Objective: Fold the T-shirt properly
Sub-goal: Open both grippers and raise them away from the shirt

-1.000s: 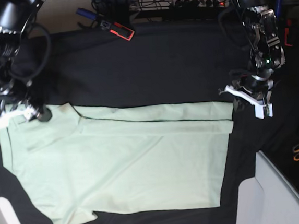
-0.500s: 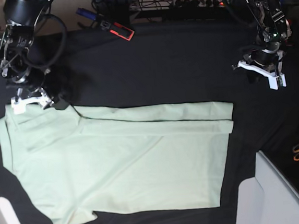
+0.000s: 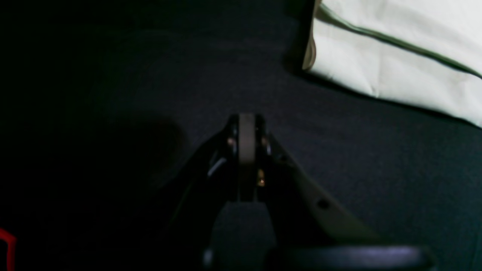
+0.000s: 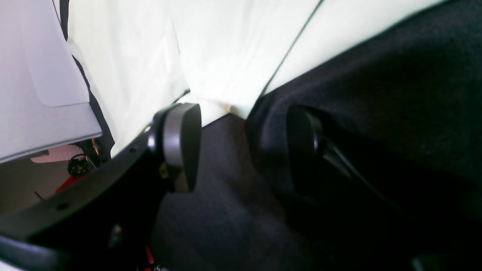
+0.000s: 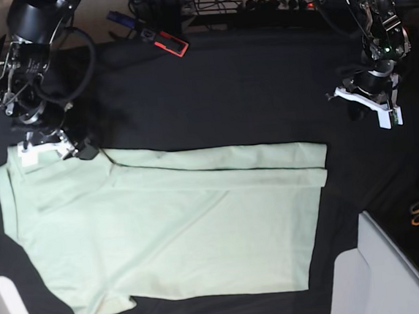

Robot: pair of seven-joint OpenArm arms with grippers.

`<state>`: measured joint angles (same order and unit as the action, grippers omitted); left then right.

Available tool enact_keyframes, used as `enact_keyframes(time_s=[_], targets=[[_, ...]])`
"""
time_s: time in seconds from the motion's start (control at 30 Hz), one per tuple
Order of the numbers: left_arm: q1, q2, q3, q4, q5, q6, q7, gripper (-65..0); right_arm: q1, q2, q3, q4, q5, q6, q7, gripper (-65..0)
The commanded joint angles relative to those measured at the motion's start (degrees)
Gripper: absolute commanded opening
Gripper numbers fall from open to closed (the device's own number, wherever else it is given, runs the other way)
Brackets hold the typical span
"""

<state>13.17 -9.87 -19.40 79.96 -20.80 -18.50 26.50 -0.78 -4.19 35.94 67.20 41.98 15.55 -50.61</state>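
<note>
Holding both arms clear so I can read the fold: T-shirt [image 5: 171, 226] lies flat on the surface, ahead of the empty, parted right fingers [image 4: 184, 143]; left fingers [image 3: 246, 146] closed, empty.

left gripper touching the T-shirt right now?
Apart. In the left wrist view the shut left gripper sits over bare black cloth, with a dark strip between it and the T-shirt edge. The base view shows the same gap.
</note>
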Motion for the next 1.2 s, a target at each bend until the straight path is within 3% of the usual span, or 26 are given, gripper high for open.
enact_keyframes(time_s=[0.0,0.23,0.43,0.63,1.17], targets=[[-0.5,-0.7,-0.2,0.8,-0.5,-0.3,-1.2,-65.0,0.8,-0.2,0.0,0.4,0.3,0.1,-0.5,-31.0],[-0.5,-0.7,-0.1,0.7,-0.5,-0.3,-1.2,-65.0,1.6,-0.7,-0.1,0.4,0.3,0.1,-0.8,-31.2],[-0.5,-0.7,-0.2,0.7,-0.5,-0.3,-1.2,-65.0,1.8,-0.7,-4.8,0.4,0.4,0.1,-0.2,-31.5],[-0.5,-0.7,-0.2,0.6,-0.5,-0.3,-1.2,-65.0,2.1,-0.4,-4.5,0.4,0.4,0.1,1.2,-43.5],[-0.5,-0.7,-0.2,0.6,-0.5,-0.3,-1.2,-65.0,-1.7,-0.8,-4.3,0.4,0.6,0.0,1.5,-43.2]])
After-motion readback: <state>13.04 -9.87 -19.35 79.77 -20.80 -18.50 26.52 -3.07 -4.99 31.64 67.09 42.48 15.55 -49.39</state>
